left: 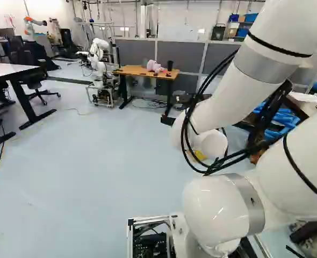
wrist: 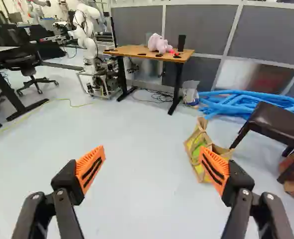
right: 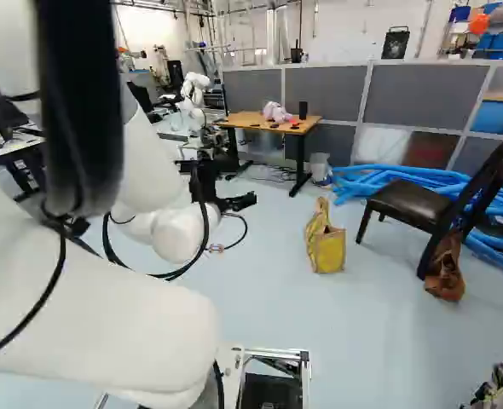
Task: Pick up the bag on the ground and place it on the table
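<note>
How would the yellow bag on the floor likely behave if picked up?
The yellow bag looks soft-sided, its top part leaning and creased, so it would probably sag or fold when gripped. It stands upright on the floor, which suggests some stiffness, though a sideways nudge might tip it.

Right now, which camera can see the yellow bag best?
The right base view: nothing covers the bag, so you see it from top to bottom. In the wrist view, one orange pad hides part of it. The left base view shows just a bit of yellow, likely the bag, peeking past the arm.
</note>
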Robot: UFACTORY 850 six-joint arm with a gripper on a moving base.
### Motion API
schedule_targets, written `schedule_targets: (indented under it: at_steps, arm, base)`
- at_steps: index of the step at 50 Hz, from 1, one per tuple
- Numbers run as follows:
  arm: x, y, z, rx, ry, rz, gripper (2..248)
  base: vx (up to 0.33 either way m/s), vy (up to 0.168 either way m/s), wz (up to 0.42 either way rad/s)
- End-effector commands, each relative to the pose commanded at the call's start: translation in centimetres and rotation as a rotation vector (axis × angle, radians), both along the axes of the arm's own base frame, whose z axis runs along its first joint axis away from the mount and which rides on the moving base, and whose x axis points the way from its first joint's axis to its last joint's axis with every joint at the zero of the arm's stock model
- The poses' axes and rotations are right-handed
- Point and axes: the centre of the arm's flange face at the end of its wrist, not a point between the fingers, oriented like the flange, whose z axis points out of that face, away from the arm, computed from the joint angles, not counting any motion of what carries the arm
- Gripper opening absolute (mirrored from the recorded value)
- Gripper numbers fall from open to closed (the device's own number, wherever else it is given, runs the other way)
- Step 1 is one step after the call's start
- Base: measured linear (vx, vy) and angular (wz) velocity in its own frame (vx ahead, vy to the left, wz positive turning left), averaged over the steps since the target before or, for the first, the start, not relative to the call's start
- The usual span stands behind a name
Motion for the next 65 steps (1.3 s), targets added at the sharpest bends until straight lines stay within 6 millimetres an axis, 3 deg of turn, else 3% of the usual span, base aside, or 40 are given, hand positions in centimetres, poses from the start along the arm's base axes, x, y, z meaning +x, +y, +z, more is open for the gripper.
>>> schedule_targets:
  at_steps: [65]
  arm:
    - [0.0,0.0,0.0,0.0,0.0,0.0,247]
  base:
    - [0.028,-0.001,-0.012]
